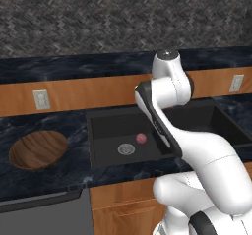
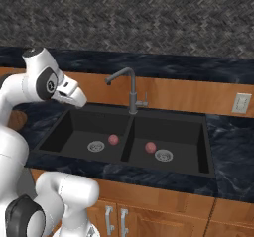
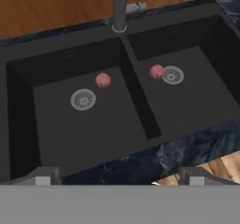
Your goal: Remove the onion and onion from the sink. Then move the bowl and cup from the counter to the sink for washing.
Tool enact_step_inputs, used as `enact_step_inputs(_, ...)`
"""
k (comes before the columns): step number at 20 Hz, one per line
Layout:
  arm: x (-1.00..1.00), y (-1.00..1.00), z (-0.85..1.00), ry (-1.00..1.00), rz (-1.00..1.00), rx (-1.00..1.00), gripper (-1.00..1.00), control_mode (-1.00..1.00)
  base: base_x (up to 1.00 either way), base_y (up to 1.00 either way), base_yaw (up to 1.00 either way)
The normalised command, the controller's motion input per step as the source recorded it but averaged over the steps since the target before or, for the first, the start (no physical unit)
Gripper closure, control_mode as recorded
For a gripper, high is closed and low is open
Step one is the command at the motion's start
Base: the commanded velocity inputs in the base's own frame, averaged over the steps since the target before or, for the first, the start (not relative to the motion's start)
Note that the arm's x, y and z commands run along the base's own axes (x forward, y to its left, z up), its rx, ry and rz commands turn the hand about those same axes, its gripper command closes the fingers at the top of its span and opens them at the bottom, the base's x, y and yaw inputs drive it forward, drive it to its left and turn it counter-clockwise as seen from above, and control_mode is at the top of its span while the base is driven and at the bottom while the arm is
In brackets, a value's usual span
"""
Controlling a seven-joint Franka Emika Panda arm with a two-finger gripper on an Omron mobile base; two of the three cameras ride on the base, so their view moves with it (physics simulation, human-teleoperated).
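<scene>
The arm is raised and folded; the gripper (image 3: 119, 177) is held wide open, with nothing between its fingers.

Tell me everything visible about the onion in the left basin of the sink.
The left-basin onion is a small pinkish-red ball with a faintly mottled skin, whole and unmarked. It rests on the black floor of the sink's left basin, just beside the round metal drain, between it and the divider wall. Nothing but the basin floor touches it.

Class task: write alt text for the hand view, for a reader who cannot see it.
A black double-basin sink seen from above, with one pinkish-red onion in each basin: the left onion apart from its drain, the right onion right beside its drain. The grey faucet stands behind the divider, and the open gripper hovers over the front counter edge.
</scene>
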Motion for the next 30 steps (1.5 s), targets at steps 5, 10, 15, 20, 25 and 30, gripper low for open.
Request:
enact_step_inputs(5,-0.05,0.11,-0.12,0.0,-0.21,0.0,-1.0,-1.0,0.0,0.0,0.0)
enact_step_inputs(10,-0.03,0.01,-0.17,0.01,-0.17,0.0,-1.0,-1.0,0.0,0.0,0.0)
enact_step_inputs(15,0.0,0.0,-0.2,0.0,-0.04,0.01,-1.0,-1.0,0.0,0.0,0.0)
enact_step_inputs(20,0.0,0.0,-0.23,0.0,0.0,0.01,-1.0,-1.0,0.0,0.0,0.0)
enact_step_inputs(25,0.0,0.0,-0.26,0.0,0.0,0.01,-1.0,-1.0,0.0,0.0,0.0)
enact_step_inputs(30,0.0,0.0,-0.29,-0.06,0.01,0.0,-1.0,-1.0,0.0,0.0,0.0)
